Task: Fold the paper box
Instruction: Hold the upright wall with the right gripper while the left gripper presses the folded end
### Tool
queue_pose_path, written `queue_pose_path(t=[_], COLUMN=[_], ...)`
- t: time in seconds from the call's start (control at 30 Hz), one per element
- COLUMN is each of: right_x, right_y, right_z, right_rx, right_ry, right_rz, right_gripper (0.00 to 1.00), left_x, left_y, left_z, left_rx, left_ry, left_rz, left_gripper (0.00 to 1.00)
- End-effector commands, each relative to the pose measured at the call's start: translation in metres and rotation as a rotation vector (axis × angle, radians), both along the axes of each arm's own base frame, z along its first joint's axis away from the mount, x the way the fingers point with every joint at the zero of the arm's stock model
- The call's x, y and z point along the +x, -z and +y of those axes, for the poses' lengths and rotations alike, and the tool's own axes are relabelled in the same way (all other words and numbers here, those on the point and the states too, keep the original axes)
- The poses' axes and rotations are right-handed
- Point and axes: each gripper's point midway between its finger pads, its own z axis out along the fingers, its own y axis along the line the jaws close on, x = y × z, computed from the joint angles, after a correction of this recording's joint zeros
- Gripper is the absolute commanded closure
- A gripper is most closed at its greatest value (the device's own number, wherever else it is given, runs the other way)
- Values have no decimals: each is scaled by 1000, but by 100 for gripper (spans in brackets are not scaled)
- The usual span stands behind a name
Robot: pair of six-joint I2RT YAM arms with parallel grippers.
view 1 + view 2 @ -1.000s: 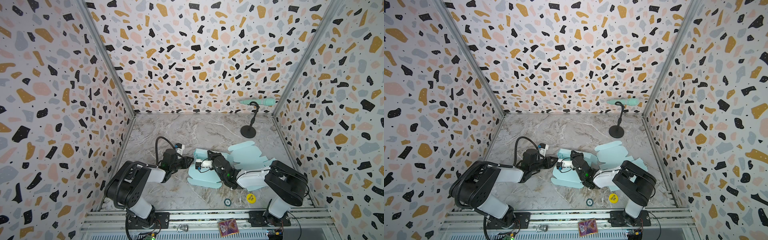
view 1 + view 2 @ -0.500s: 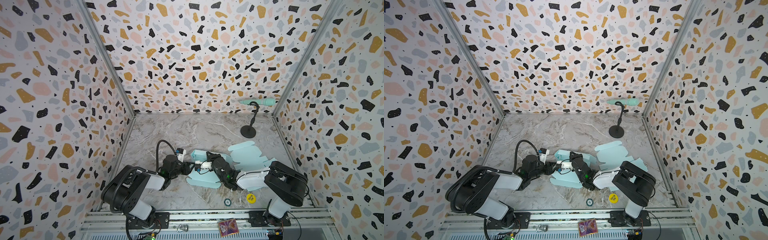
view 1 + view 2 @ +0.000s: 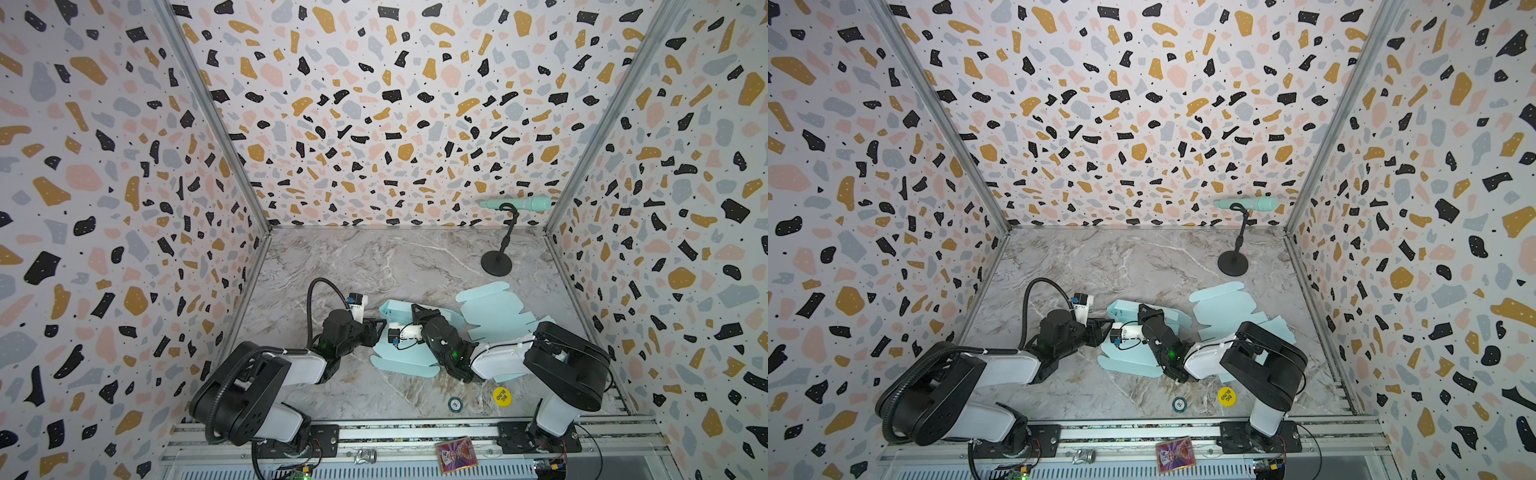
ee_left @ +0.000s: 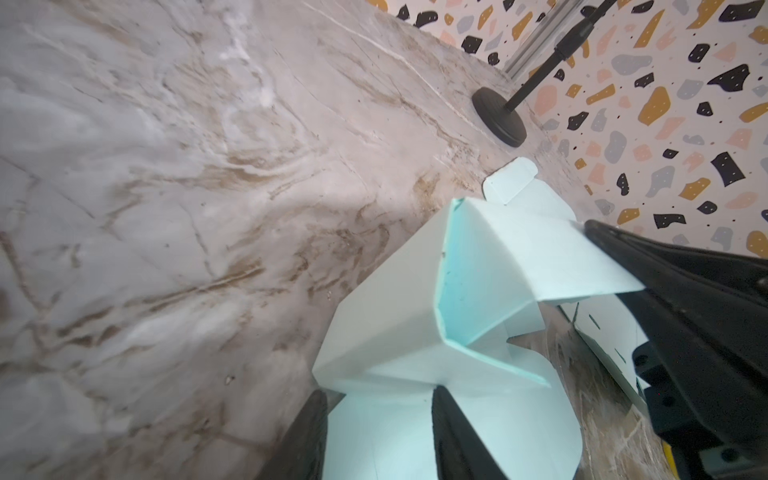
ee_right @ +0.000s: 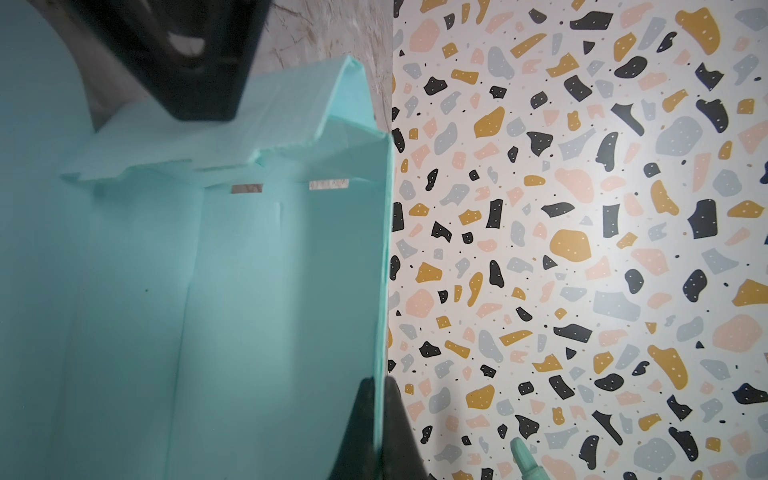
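The paper box (image 3: 399, 357) is pale teal card, partly folded, lying on the marble table (image 3: 374, 266) in both top views, with its lid panel (image 3: 494, 307) spread flat to the right. My right gripper (image 5: 380, 382) is shut on the thin edge of an upright side wall (image 5: 291, 270). It sits at the box's far side in a top view (image 3: 1144, 309). My left gripper (image 4: 380, 390) is open at the box's left end (image 3: 380, 328). Its fingers (image 4: 453, 432) stand apart over a flat flap (image 4: 382, 436), tips at the fold of a raised wall (image 4: 395, 299).
A black microphone stand (image 3: 496, 264) with a teal microphone (image 3: 515, 203) stands at the back right. A yellow round sticker (image 3: 501, 395) and a small round token (image 3: 455, 403) lie near the front edge. A card (image 3: 455, 455) rests on the front rail. Terrazzo walls enclose three sides.
My left gripper has shifted slightly toward the box's left end and its jaws have spread wider. The right gripper has kept its hold on the wall and stayed in place.
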Motion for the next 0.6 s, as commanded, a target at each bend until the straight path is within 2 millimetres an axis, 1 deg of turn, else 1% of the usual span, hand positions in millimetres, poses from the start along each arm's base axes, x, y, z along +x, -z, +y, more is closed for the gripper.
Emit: queue_pose_path(t=[0.0,0.07,0.23,0.27,0.33,0.4,0.47,0.57], right_x=[-3,-2,-3,-3,-3,-4,-4,-3], right_y=[16,15,16,16,16,17,19,19], right_z=[-6,-9,-9,-8,-8,-7,-7,-5], right_rx=[-63,-62,-63,-63,-61,-60,-64,-62], right_ry=[-16,-15,-22,-24,-23,-27,-27,-28], right_rz=[18,13,22,21,23,28,33,30], right_gripper=[100,100,100,100,100,100,100,100], left_x=[1,2,15,18,23,26,26,21], left_y=[-9,-13,-8,-8,-8,-12,-16,-21], left_z=[10,13,17,14,8,1,-3,-14], left_rx=[-6,-24,5,4,13,5,-2,-14], left_ry=[-46,-59,-61,-50,-23,7,34,83], left_rz=[-43,-52,-49,-49,-50,-63,-79,-91], left_gripper=[59,60,57,55,52,47,43,40])
